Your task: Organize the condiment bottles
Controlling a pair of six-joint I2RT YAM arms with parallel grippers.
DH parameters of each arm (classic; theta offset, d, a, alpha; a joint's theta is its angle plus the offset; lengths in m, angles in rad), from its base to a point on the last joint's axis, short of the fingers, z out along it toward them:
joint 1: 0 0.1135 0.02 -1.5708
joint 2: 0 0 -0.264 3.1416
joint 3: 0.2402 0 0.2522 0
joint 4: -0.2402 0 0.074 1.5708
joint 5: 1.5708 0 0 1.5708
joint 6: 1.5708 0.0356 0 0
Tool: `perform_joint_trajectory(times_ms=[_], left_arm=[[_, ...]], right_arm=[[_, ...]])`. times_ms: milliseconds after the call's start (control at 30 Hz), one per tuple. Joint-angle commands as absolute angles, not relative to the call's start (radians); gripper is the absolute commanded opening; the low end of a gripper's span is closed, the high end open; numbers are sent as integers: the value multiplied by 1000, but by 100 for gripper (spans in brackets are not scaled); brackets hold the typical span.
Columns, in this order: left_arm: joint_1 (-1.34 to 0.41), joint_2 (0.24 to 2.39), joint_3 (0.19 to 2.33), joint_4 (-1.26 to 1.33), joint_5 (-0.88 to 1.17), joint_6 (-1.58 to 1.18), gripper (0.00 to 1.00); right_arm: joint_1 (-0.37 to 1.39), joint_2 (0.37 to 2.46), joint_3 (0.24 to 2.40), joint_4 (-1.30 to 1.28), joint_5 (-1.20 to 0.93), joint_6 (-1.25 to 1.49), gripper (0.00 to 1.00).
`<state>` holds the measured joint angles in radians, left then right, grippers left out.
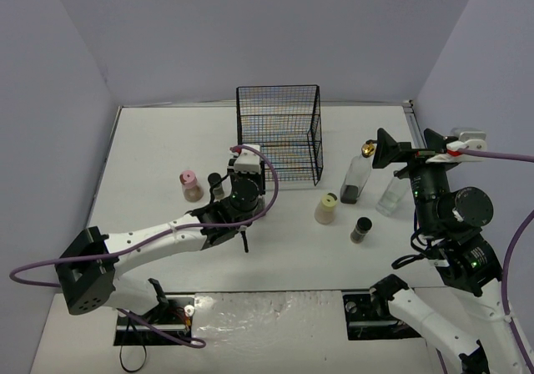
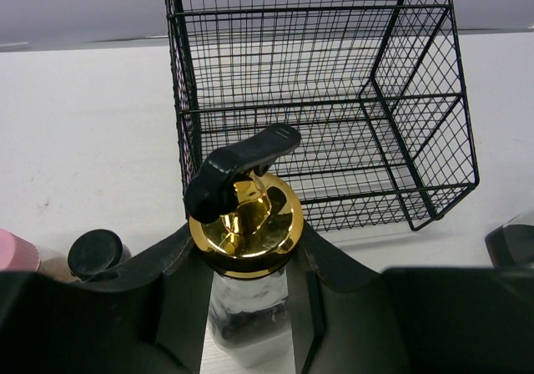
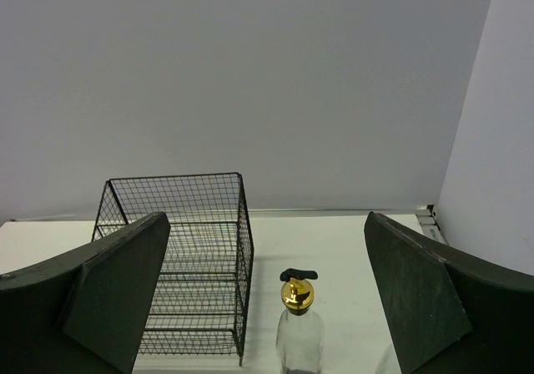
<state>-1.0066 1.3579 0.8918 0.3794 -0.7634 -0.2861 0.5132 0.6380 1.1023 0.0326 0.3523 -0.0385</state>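
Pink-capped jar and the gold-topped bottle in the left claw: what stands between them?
A small black-capped jar stands between the pink-capped jar and the gold-topped bottle. The left wrist view shows it best, and the top view shows it too.

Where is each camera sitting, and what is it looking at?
Top external: high behind the arms, looking down on the table; left arm and right arm show.
Left wrist: on the left arm, facing the wire rack; left gripper clasps a gold-spout bottle.
Right wrist: raised, facing the back wall; open right gripper frames a second bottle.
All three views share the wire rack.
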Motion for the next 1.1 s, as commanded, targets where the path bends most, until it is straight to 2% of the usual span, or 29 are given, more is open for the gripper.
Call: perform_joint_trajectory(times_ms=[0, 233, 633, 1067], left_arm=[[-1011, 1275, 891, 463, -775, -271, 17], [-1009, 1183, 858, 450, -730, -211, 0], [-1008, 1064, 988, 271, -657, -122, 0], [-964, 1133, 1400, 4, -540, -86, 0]], right_arm=[[525, 647, 1104, 97, 372, -57, 100], [525, 650, 1105, 94, 365, -55, 100], [526, 666, 1115, 88, 351, -49, 100], [526, 692, 1123, 74, 330, -36, 100]])
